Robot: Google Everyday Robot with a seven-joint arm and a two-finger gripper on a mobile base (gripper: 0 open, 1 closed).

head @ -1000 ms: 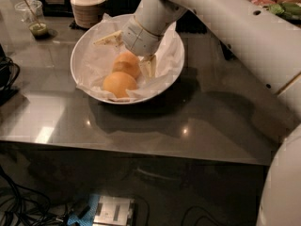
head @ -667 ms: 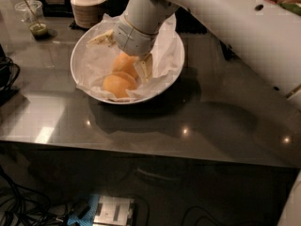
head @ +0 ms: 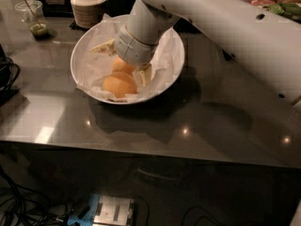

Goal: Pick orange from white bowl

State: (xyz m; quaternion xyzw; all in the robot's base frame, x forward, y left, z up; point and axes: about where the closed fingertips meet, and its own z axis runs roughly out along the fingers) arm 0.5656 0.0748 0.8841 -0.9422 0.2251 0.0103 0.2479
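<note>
The white bowl (head: 84,46), lined with crumpled white paper, sits on the dark table and holds two oranges. The front orange (head: 119,85) is in plain sight. The rear orange (head: 121,67) is partly hidden under my wrist. My gripper (head: 124,61) reaches down into the bowl from the upper right and stands open. One pale finger (head: 104,46) is to the left of the rear orange and the other (head: 144,74) to its right. Whether they touch the orange is hidden.
A small ribbed beige lidded container (head: 88,6) stands just behind the bowl. A clear cup (head: 34,19) with a green dip and a stick is at the far left. Cables (head: 7,76) hang at the left table edge. My white arm (head: 225,27) spans the upper right.
My arm has shifted a little to the left over the bowl, and the gripper has stayed down around the rear orange. The oranges have not moved.
</note>
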